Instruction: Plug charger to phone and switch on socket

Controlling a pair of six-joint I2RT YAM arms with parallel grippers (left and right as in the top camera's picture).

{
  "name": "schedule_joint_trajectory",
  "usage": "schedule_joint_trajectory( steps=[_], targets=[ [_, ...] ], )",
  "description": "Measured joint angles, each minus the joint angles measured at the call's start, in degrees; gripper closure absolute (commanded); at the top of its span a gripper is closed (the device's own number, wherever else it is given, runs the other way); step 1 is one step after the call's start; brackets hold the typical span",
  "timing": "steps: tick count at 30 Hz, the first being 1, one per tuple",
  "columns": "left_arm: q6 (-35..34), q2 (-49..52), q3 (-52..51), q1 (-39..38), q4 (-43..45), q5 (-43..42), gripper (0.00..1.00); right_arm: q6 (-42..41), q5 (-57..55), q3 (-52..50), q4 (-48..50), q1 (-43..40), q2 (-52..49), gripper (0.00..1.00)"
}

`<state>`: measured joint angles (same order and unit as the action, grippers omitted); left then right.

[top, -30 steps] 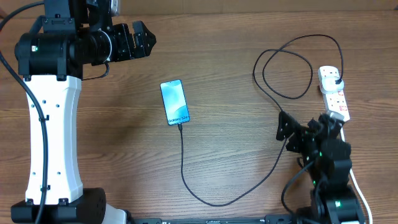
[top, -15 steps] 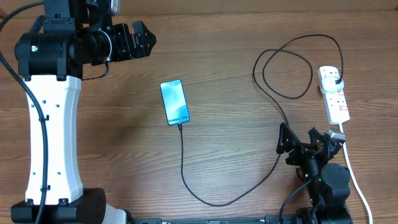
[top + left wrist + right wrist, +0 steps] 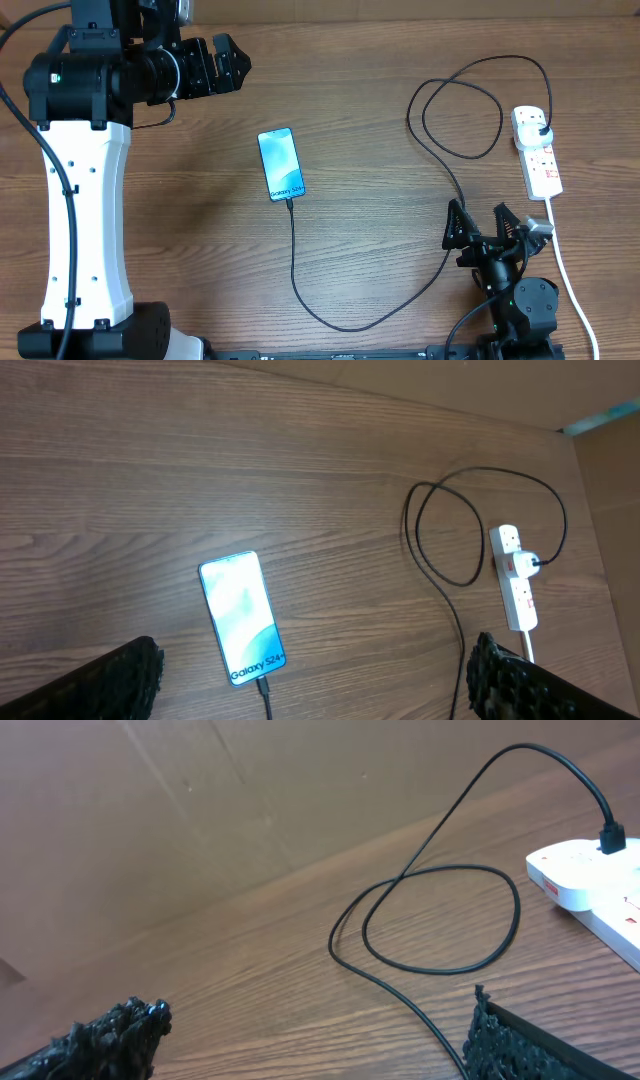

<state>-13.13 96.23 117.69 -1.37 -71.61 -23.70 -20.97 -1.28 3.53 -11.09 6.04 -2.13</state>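
The phone [image 3: 281, 164] lies flat mid-table with its light blue screen up, also seen in the left wrist view as the phone [image 3: 241, 618]. The charger [image 3: 340, 326], a thin black cable, is plugged into the phone's near end. It loops right and ends in a black plug [image 3: 541, 130] seated in the white socket [image 3: 537, 155]. My left gripper [image 3: 240, 66] hangs open at the far left, well away from the phone. Near the front edge my right gripper [image 3: 478, 212] is open and empty, short of the socket [image 3: 590, 890].
A thick white cord [image 3: 565, 270] runs from the socket toward the front edge, beside my right arm. The black cable [image 3: 440, 920] forms a loop left of the socket. The left arm's white column [image 3: 85, 220] stands along the left side.
My right arm has drawn back from beside the socket toward the front edge, gripper still open. The left arm, phone and cable have not moved.
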Motion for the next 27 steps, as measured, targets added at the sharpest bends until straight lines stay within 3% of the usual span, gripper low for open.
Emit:
schedule_joint_trajectory(
  steps=[7,27],
  targets=[
    [0.0,0.0,0.0,0.0,0.0,0.0,0.01,0.0,0.0,-2.1,6.6,0.0,1.4,0.00],
    [0.0,0.0,0.0,0.0,0.0,0.0,0.00,0.0,0.9,-2.4,6.3,0.0,1.4,0.00]
  ],
)
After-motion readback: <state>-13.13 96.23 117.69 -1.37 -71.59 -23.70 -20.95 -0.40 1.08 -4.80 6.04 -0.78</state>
